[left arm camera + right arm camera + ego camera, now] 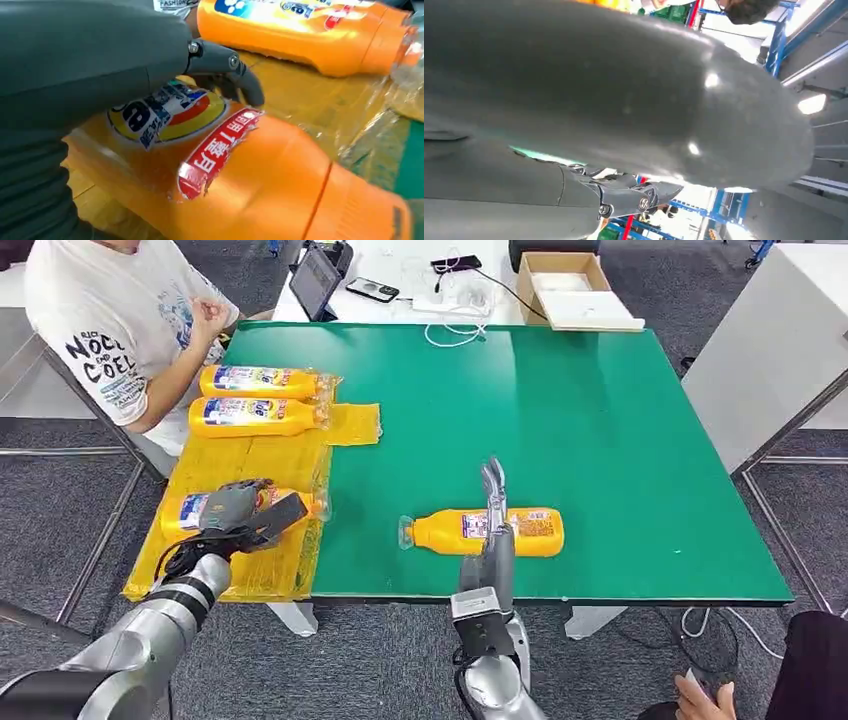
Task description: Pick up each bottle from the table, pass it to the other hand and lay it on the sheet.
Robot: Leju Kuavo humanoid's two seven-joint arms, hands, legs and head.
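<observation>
item: third bottle (250, 508) lying on sheet (250, 455) at desk's near left edge, left hand (243, 515) clamped on it; right hand (492, 530) fingers apart above fourth bottle (490, 531) near front edge; risk: careless release rolls bottle off sheet.

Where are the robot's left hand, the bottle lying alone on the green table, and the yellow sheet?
left hand (238, 512), head view, back of hand.
lone bottle (530, 532), head view, its body.
yellow sheet (255, 462), head view, bare middle.

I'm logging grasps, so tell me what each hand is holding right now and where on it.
The left hand holds a bottle around its labelled body, over the sheet. The right hand holds nothing; it's upright before the table bottle.
</observation>
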